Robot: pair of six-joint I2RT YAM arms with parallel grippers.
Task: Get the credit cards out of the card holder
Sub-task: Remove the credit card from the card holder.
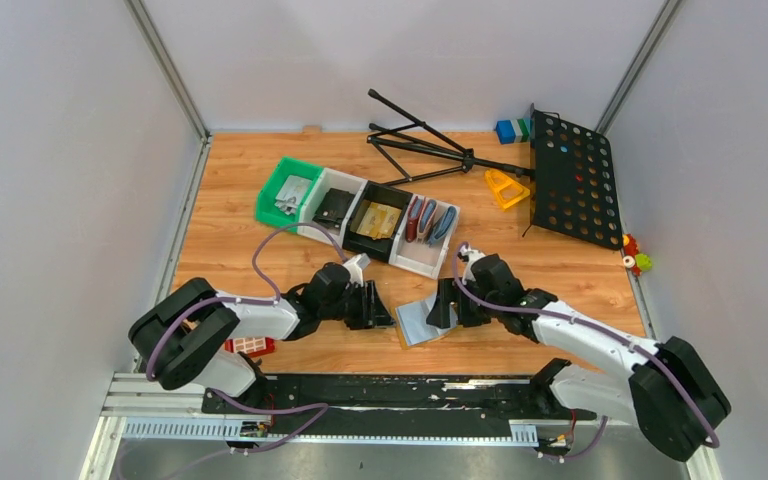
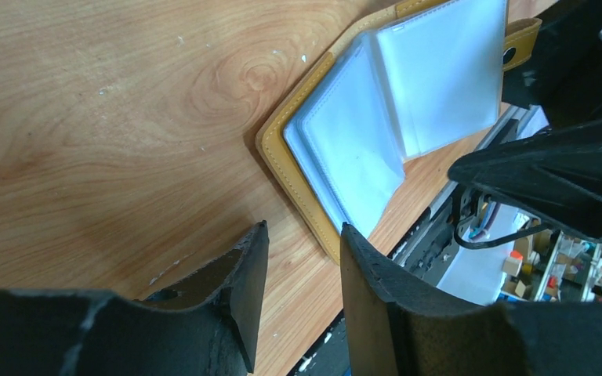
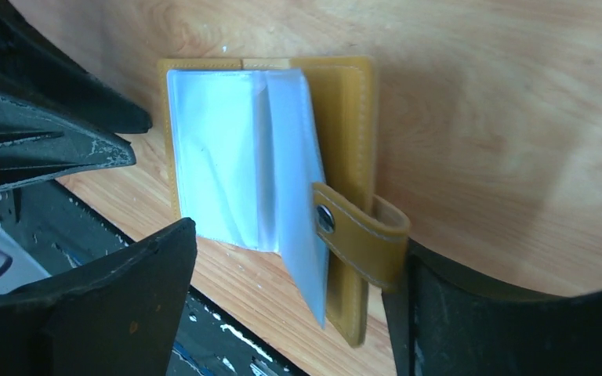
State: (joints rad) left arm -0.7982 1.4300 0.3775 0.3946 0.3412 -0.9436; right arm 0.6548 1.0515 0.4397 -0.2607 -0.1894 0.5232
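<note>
Open card holder (image 1: 422, 322) on the worktop (image 1: 220, 230), near edge.
Looks light and floppy, slick sleeves (image 3: 219, 157), so pinch the stiffer mustard cover (image 3: 349, 117); your left claw (image 2: 304, 251) is half open, right claw (image 3: 298, 313) wide astride it, both empty.

— How many bins (image 1: 415, 268) do we count?
— We count 4: 1 green, 2 white, 1 black.
— And wallets (image 1: 430, 220)?
— We make out 3 standing together in the end bin, plus 1 black wallet (image 1: 333, 207) and 1 card holder (image 1: 422, 322).
— Gold cards (image 1: 378, 218)?
— They overlap, so we cannot count them.
— What else do we have?
— 2 arms (image 1: 260, 315), 1 music stand (image 1: 570, 175), 1 red brick (image 1: 251, 345) and 2 blocks (image 1: 511, 130).
</note>
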